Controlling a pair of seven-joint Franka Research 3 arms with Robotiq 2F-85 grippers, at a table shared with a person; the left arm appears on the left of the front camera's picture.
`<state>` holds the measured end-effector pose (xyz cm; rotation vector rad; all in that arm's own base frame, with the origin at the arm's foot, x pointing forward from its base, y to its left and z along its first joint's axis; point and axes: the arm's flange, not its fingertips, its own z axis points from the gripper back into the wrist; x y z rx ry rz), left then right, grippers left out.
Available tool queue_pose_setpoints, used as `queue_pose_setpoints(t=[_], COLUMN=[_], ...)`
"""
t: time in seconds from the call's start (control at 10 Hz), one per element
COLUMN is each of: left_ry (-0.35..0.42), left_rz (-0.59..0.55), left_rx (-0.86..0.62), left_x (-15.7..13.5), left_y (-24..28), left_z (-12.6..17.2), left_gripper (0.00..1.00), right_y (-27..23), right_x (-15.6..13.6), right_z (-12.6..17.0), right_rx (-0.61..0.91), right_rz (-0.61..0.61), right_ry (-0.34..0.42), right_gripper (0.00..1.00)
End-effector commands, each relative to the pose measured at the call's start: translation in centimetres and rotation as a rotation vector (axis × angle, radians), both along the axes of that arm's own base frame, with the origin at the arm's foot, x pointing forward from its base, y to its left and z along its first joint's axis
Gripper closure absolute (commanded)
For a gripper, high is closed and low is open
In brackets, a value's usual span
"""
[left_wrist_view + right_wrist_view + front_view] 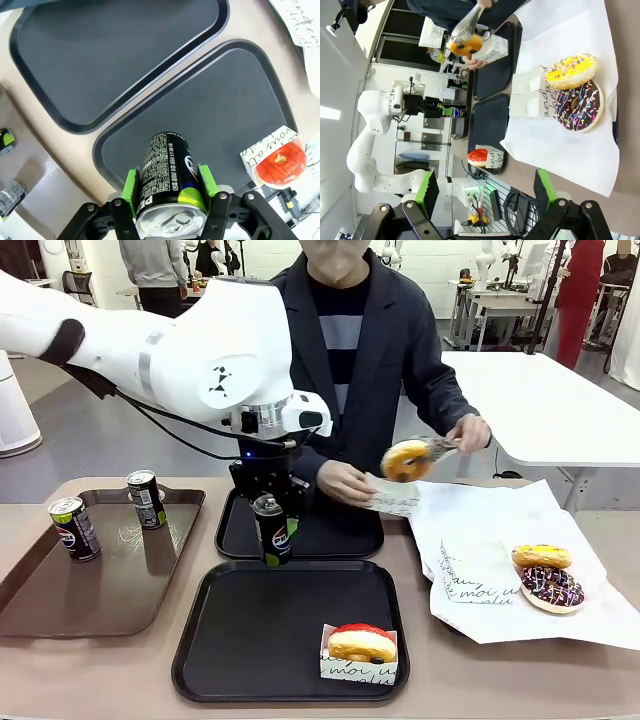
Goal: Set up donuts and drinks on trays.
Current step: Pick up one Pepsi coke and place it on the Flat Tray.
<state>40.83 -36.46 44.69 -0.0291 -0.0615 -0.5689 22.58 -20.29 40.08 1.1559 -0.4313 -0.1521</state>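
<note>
My left gripper (272,540) (170,187) is shut on a black soda can (273,528) (167,172), held upright just over the far edge of the near black tray (250,630) (220,110). The far black tray (340,532) (110,50) lies bare behind it. A red-glazed donut (362,643) (278,162) (478,156) in a paper sleeve sits in the near tray's right front corner. The person holds a yellow donut (406,460) (465,45) in tongs above a sleeve (395,498) in the other hand. My right gripper (485,192) stands open and empty.
Two more cans (75,528) (147,499) stand on the brown tray (110,585) at the left. On the white paper (480,530) at the right lie a yellow sprinkled donut (541,556) (570,71) and a chocolate sprinkled one (551,586) (577,106).
</note>
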Motion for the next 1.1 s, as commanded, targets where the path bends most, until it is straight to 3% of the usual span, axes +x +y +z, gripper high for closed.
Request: queue_pose_setpoints(t=[0.0,0.4,0.5,0.6,0.9,1.0], left_ry=[-0.024,0.020,-0.013,0.020,0.023,0.080], left_rz=[-0.019,-0.061,-0.040,-0.040,-0.043,-0.059], left_rx=[-0.028,-0.012,0.068,0.023,0.041,0.004], left_x=[-0.7,-3.8,-4.5,-2.5,-3.2,-2.4], left_y=[0.5,2.8,2.9,1.4,1.9,2.4], left_z=[0.1,-1.3,-1.7,-1.5,-2.1,-2.9], left_gripper=[0.42,0.42,0.42,0.42,0.42,0.42], right_y=[0.0,0.0,0.0,0.0,0.0,0.0], right_x=[0.1,0.1,0.1,0.1,0.1,0.1], right_z=[-0.1,-0.1,-0.1,-0.1,-0.1,-0.1], right_rx=[0.011,0.011,0.011,0.011,0.011,0.011], right_rz=[0.000,0.000,0.000,0.000,0.000,0.000], right_ry=[-0.025,-0.025,-0.025,-0.025,-0.025,-0.025], right_gripper=[0.00,0.00,0.00,0.00,0.00,0.00])
